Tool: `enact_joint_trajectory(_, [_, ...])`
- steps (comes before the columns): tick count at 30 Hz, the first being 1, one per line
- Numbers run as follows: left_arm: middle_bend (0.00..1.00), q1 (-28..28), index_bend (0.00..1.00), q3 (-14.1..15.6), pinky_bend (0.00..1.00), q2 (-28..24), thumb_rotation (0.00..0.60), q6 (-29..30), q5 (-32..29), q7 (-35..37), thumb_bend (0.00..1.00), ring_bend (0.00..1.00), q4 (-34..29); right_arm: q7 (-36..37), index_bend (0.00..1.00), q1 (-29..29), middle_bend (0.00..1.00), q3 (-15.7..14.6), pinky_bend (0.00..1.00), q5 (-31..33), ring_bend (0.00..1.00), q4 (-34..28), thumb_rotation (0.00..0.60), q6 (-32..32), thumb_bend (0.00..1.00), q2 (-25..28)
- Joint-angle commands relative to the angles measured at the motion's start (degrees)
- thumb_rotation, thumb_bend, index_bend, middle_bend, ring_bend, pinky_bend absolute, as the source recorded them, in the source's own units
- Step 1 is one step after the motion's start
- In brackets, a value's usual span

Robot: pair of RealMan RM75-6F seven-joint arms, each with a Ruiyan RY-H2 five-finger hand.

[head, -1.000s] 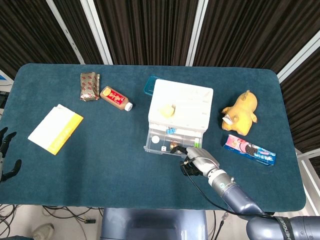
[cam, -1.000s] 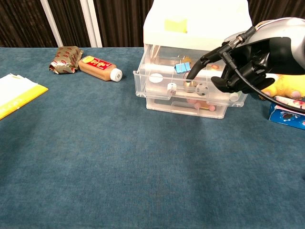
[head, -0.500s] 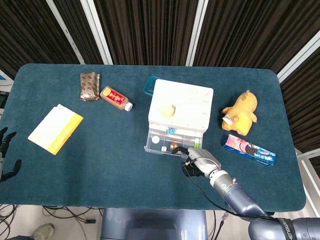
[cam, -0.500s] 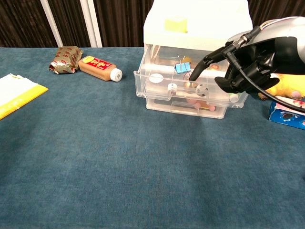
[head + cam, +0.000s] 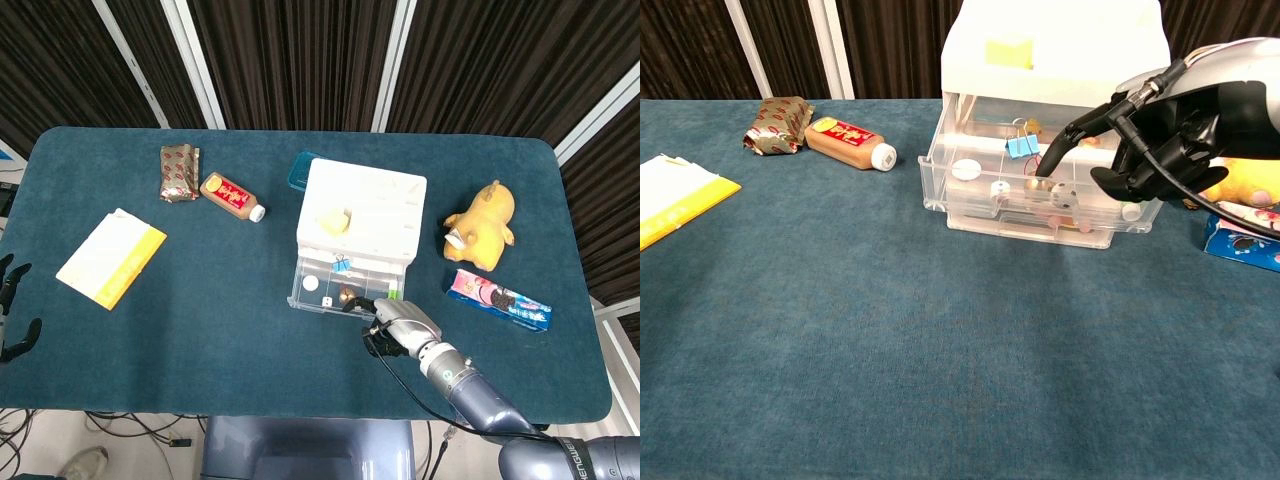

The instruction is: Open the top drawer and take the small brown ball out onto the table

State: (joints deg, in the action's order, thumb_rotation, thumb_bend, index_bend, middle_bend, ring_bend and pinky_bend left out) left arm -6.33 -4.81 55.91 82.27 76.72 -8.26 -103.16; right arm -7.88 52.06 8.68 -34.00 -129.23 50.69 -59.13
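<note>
Right now my right hand (image 5: 1170, 135) hangs at the front right corner of the white drawer unit (image 5: 362, 213), whose clear top drawer (image 5: 1040, 195) is pulled out toward me. One dark finger reaches down over the drawer's front edge and its tip rests on or right beside the small brown ball (image 5: 1037, 184); I cannot tell whether it truly touches. The other fingers (image 5: 1140, 175) are curled in under the palm, and nothing is gripped. The ball is inside the open drawer, near its front wall, just beside a white dice (image 5: 1064, 195), with a blue binder clip (image 5: 1020, 144) behind it and a white disc (image 5: 965, 170) further left. From the head view, my left hand (image 5: 10, 310) shows only at the far left edge, off the worktop (image 5: 200, 320), dark fingers apart and holding nothing. Elsewhere on the blue worktop lie a yellow and white booklet (image 5: 110, 257), a brown wrapped snack (image 5: 179, 172), a small bottle (image 5: 232, 196) on its side, a yellow plush toy (image 5: 481, 224) and a packet of biscuits (image 5: 498, 299).
</note>
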Motion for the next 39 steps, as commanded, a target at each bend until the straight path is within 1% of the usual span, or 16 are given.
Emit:
enact_joint_trajectory(1, [0.00,0.0,0.10,0.0,0.00,0.0,0.600,0.0,0.0,0.0,0.38,0.00,0.0,0.1,0.28,0.0,0.95,0.1,1.00,0.1,1.00,0.1,0.600,0.1,0.72,0.0])
enact_joint_trajectory(5, [0.00,0.0,0.10,0.0,0.00,0.0,0.600,0.0,0.1,-0.1,0.38,0.00,-0.1,0.6,0.28,0.2,0.95,0.4,1.00,0.6,1.00,0.7,0.600,0.2,0.72,-0.2])
enact_joint_trajectory(7, [0.00,0.0,0.10,0.0,0.00,0.0,0.600,0.1,0.0,-0.1,0.38,0.00,-0.1,1.0,0.28,0.1,0.95,0.7,1.00,0.7,1.00,1.0,0.600,0.3,0.69,-0.2])
enact_joint_trajectory(12, [0.00,0.0,0.10,0.0,0.00,0.0,0.600,0.0,-0.1,-0.1,0.38,0.00,0.0,2.1,0.28,-0.5,0.95,1.5,1.00,-0.2,1.00,0.8,0.600,0.7,0.54,1.0])
enact_joint_trajectory(17, [0.00,0.0,0.10,0.0,0.00,0.0,0.600,0.1,0.0,-0.1,0.38,0.00,-0.1,2.9,0.29,-1.2,0.95,2.9,1.00,-2.0,1.00,-0.1,0.600,1.4,0.45,3.2])
enact_joint_trajectory(20, [0.00,0.0,0.10,-0.1,0.00,-0.1,0.600,0.2,0.0,0.1,0.38,0.00,-0.1,2.4,0.29,-1.5,0.96,3.4,1.00,-4.4,1.00,0.0,0.600,1.7,0.39,4.6])
enact_joint_trajectory(23, [0.00,0.0,0.10,0.0,0.00,-0.1,0.600,0.1,0.1,0.1,0.38,0.00,-0.1,-0.4,0.31,-1.5,0.97,3.4,1.00,-10.1,1.00,2.4,0.600,2.6,0.34,4.6])
enact_joint_trajectory(27, [0.00,0.0,0.10,-0.1,0.00,-0.1,0.600,0.2,0.1,0.3,0.38,0.00,-0.2,-4.6,0.31,-1.3,0.98,2.3,1.00,-17.6,1.00,6.6,0.600,2.6,0.27,4.2])
enact_joint_trajectory(31, [0.00,0.1,0.10,-0.2,0.00,-0.3,0.600,0.3,0.2,0.7,0.38,0.00,-0.4,-8.0,0.31,-0.9,0.98,1.1,1.00,-24.0,1.00,10.7,0.600,1.8,0.26,3.8])
enact_joint_trajectory(38, [0.00,-0.1,0.10,-0.1,0.00,-0.7,0.600,-0.1,0.4,1.3,0.38,0.00,-0.8,-10.6,0.31,-0.3,0.98,0.4,1.00,-35.6,1.00,17.0,0.600,1.6,0.25,2.2])
enact_joint_trajectory(39, [0.00,-0.1,0.10,-0.1,0.00,-0.8,0.600,-0.3,0.4,1.5,0.38,0.00,-0.8,-10.6,0.31,-0.2,0.98,0.3,1.00,-36.5,1.00,17.5,0.600,1.4,0.25,2.0])
